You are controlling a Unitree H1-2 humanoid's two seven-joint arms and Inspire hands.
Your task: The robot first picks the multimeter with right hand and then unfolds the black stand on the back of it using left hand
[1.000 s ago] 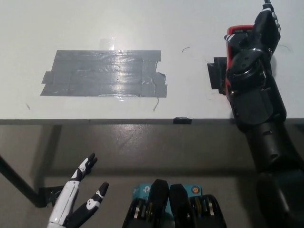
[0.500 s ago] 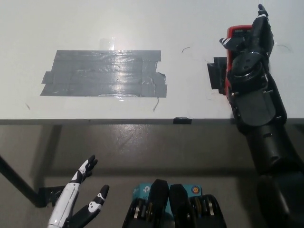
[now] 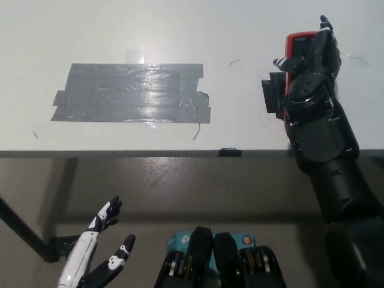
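Since a second ago, shifted a little down and toward the tape patch: the black right hand (image 3: 312, 63), with fingers now lifted and spread over the multimeter (image 3: 298, 43) instead of curled down on it. Nothing gripped by that hand in this view; fingers apart, one fingertip (image 3: 279, 62) pointing out on the patch side of the red case, another (image 3: 326, 23) reaching past the case's far end. Seen lying flat on the white table (image 3: 180, 30), well to the right of the grey tape patch (image 3: 132, 93) and near the table's front edge, with only the red top end and part of the dark face showing from under the hand. Just on the patch side of the meter, a dark rectangular piece (image 3: 273, 95) flat on the table; whether joined to the meter, could not tell. Below the table's front edge, down and left of the patch, rested the white left hand (image 3: 96, 258), fingers apart and holding nothing, barely changed from before. At the front edge, a small black clip (image 3: 230, 152).
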